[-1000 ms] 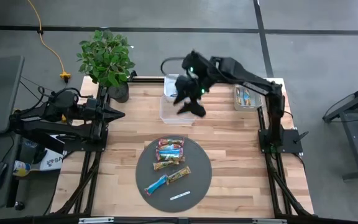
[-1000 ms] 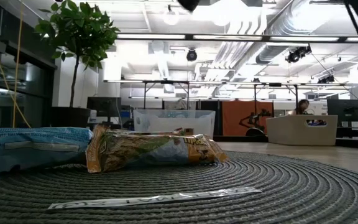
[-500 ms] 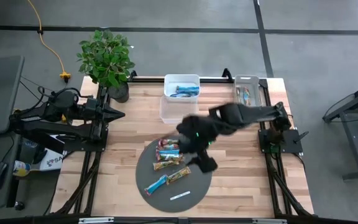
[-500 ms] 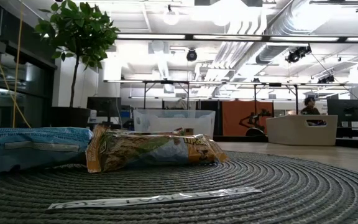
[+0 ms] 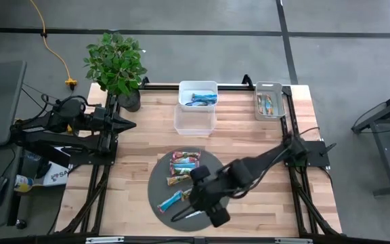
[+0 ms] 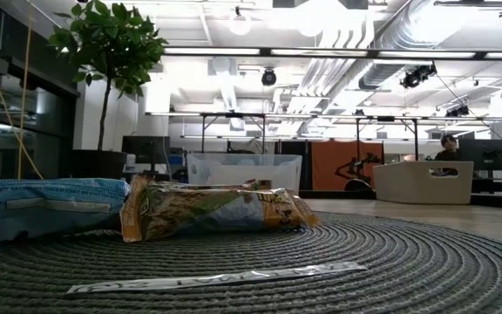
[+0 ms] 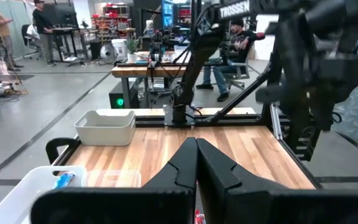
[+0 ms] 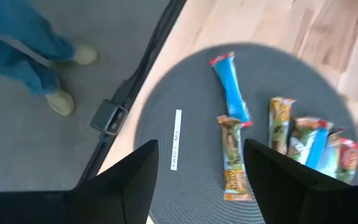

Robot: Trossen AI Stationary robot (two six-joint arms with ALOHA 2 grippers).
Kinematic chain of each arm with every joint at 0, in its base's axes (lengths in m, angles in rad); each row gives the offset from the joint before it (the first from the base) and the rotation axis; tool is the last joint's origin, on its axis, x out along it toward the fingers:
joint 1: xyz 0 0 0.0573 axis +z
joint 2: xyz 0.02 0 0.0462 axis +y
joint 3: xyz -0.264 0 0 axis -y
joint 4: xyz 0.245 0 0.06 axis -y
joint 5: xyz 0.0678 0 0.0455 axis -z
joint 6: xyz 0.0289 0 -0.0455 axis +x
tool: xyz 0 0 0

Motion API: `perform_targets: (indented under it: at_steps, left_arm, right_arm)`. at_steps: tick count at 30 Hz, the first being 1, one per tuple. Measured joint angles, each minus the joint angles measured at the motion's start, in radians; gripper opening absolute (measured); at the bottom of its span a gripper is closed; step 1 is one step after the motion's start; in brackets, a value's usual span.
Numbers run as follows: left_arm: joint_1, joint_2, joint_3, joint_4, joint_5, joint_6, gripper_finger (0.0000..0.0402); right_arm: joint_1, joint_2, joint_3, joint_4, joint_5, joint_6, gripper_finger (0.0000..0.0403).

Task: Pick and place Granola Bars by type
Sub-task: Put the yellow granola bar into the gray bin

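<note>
While open, end effector (image 8: 199, 180) above Granola Bars (image 8: 232, 158)

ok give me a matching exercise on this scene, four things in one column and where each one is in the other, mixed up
Things:
1. potted plant
2. thin white strip
3. right gripper
4. left gripper

Places:
A. hovering open over the round grey mat
B. parked closed at the table's left edge
C. far left corner of the table
D. lying on the mat's near part, apart from the granola bars

Pairs: 1-C, 2-D, 3-A, 4-B
</note>
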Motion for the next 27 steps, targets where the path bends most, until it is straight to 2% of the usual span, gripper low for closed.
perform_targets:
  at_steps: [4, 15, 27]
  left_arm:
    - [0.0, 0.0, 0.0, 0.0, 0.0, 0.0, 0.0001]
    - [0.0, 0.0, 0.0, 0.0, 0.0, 0.0, 0.0001]
    - [0.0, 0.0, 0.0, 0.0, 0.0, 0.0, 0.0001]
  right_arm:
    - [-0.006, 0.06, 0.0, 0.003, 0.008, 0.022, 0.022]
    - [-0.044, 0.213, 0.0, 0.032, -0.067, 0.023, 0.022]
    - [-0.109, 0.287, 0.0, -0.01, 0.012, -0.03, 0.022]
